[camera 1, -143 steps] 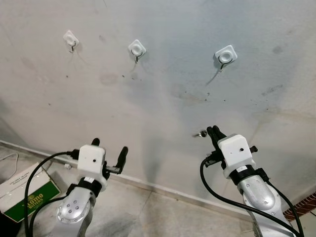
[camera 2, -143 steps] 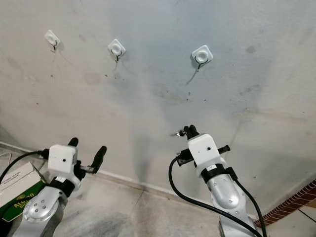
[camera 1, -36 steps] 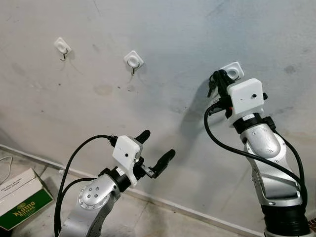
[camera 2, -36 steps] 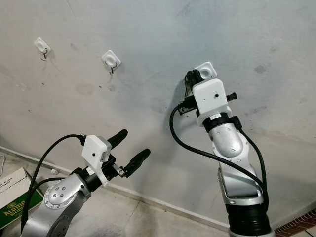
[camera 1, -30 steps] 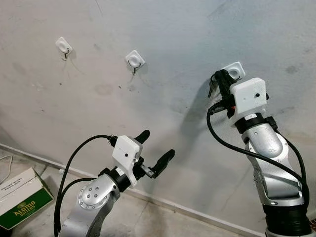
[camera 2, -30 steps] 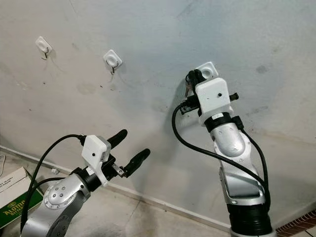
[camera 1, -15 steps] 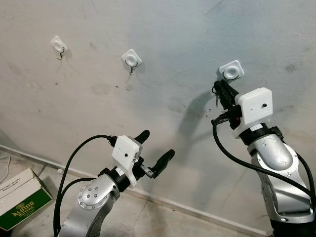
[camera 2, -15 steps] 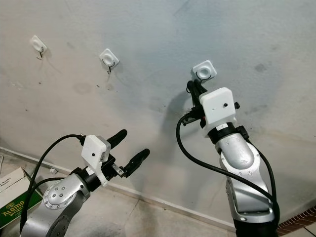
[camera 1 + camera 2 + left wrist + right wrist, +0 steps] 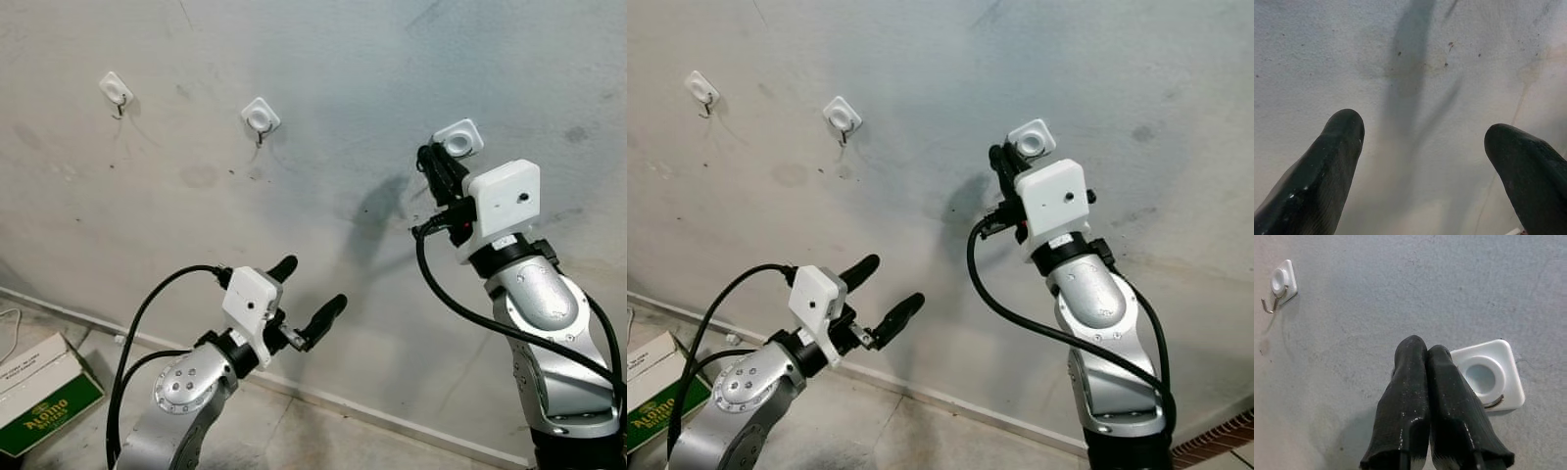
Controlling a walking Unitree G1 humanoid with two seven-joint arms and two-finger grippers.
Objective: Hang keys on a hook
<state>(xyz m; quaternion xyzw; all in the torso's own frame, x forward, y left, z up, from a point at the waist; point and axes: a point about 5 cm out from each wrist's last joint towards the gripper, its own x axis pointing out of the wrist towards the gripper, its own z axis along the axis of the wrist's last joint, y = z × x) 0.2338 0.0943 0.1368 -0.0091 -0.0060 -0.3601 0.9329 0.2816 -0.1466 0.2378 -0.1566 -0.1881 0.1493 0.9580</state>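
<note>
Three white stick-on hooks are on the grey wall: a left hook (image 9: pixel 116 88), a middle hook (image 9: pixel 260 116) and a right hook (image 9: pixel 458 140). My right gripper (image 9: pixel 428 157) is raised against the wall, its tips just left of and below the right hook. In the right wrist view its fingers (image 9: pixel 1418 382) are pressed together beside the right hook's plate (image 9: pixel 1486 377), whose metal hook is bare. The keys are hidden behind the fingers. My left gripper (image 9: pixel 312 284) is open and empty, low and a little off the wall (image 9: pixel 1415 58).
A green and white box (image 9: pixel 39 397) lies on the floor at lower left, beside a white cable (image 9: pixel 12 323). A baseboard (image 9: pixel 392 421) runs along the foot of the wall. A brick edge (image 9: pixel 1215 436) shows at lower right.
The right gripper rose from low by the wall to the right hook. Half a second ago it sat just under the hook with keys dangling; now it is slightly higher. The left arm moved too, but now holds still.
</note>
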